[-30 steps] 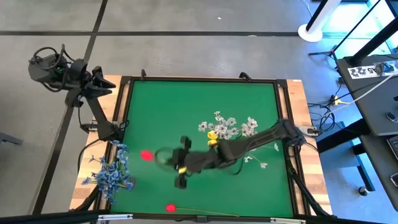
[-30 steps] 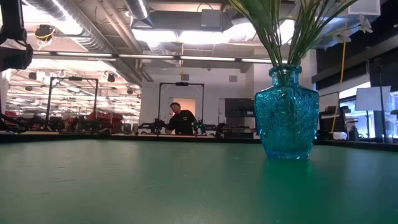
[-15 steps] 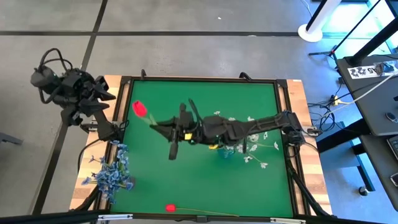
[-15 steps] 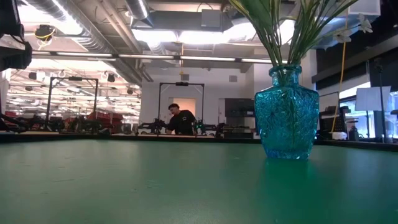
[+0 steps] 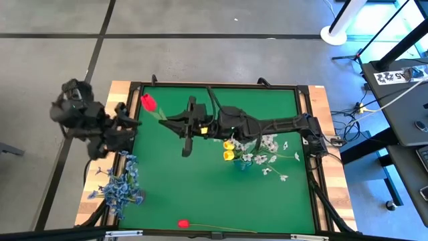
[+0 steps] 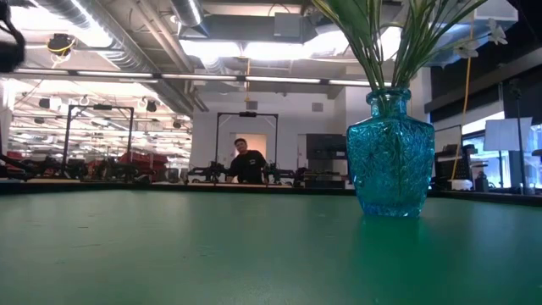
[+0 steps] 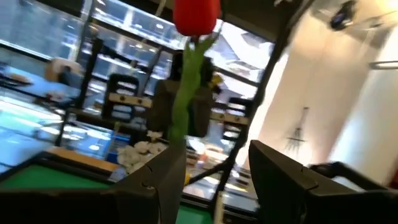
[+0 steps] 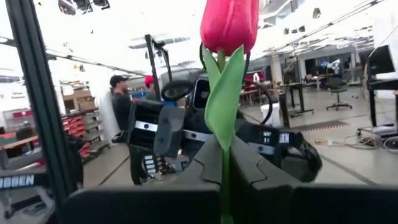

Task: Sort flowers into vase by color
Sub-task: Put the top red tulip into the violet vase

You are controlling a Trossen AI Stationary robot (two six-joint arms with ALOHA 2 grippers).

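My right gripper (image 5: 170,122) hangs over the far left part of the table, shut on a red tulip whose head (image 5: 148,102) points toward the far left corner. My left gripper (image 5: 128,122) is open at the table's left edge, a short way from that tulip. In the left wrist view the tulip's stem (image 7: 183,106) stands just beyond my open left fingers (image 7: 214,155), apart from them. The blue glass vase (image 6: 389,152) holds green stems, yellow tulips (image 5: 229,148) and white blossoms (image 5: 267,142). Another red tulip (image 5: 182,223) lies on the table by the near edge. A bunch of blue blossoms (image 5: 120,187) lies on the left rim. My right gripper pinches the red tulip's green stem (image 8: 222,163) between its two fingers, below the leaf and head. The fingers come level from the table's right. The tulip is lifted clear of the table, and its head (image 8: 229,25) sticks out past the fingertips.
The vase (image 5: 242,163) stands right of the table's middle, under my right arm's reach. A black frame runs round the green table (image 5: 200,201). Beyond the table's far edge a person (image 6: 247,163) stands in the room, and others (image 8: 118,99) show in the right wrist view.
My right gripper has risen and swung from the table's near middle toward the far left, carrying the red tulip up off the table. The tulip's head now points at the far left corner. My left arm has swung from outside the far left corner toward the table's left edge.
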